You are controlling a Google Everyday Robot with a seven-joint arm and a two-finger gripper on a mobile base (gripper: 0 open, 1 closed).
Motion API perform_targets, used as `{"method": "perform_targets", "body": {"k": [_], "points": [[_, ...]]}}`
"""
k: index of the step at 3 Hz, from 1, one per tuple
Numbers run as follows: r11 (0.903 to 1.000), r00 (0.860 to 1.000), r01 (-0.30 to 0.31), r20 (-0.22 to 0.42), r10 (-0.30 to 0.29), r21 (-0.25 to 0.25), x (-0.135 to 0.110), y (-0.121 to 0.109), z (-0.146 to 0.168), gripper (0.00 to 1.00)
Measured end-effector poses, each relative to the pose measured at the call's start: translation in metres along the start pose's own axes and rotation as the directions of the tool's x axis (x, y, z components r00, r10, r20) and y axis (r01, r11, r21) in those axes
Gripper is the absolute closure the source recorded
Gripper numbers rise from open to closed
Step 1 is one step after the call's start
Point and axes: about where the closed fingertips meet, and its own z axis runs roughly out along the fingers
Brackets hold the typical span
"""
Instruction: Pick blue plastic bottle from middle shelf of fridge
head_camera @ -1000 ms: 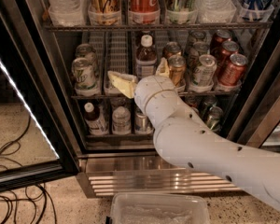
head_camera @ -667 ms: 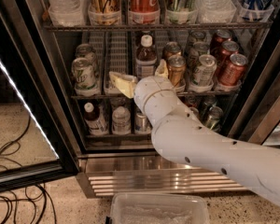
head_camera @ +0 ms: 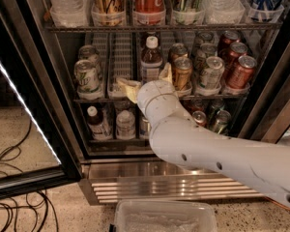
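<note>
The end effector (head_camera: 147, 82) sits low in front of the blue plastic bottle (head_camera: 151, 62), its fingers (head_camera: 128, 87) spread to either side of it. The bottle stands upright on the middle shelf (head_camera: 93, 100) of the fridge (head_camera: 135, 190), with soda cans (head_camera: 211, 72) just beside it.

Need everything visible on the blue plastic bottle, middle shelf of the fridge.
The blue plastic bottle is clear plastic holding brown liquid, with a white screw cap and a pale wrap label round its lower body. It stands upright on the middle shelf, taller than the can just right of it. Its base is hidden behind the arm. The gripper is open, one finger either side of the label; contact cannot be told.
</note>
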Motion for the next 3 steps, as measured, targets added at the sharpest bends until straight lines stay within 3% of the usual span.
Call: {"method": "perform_targets", "body": {"k": [2, 3], "points": [[0.9971, 0.998, 0.059, 0.004, -0.059, 0.048, 0.0019, -0.0029, 0.0123, 0.28], [0.9944, 0.997, 0.068, 0.013, -0.070, 0.081, 0.0008, -0.0075, 0.0151, 0.25]]}}
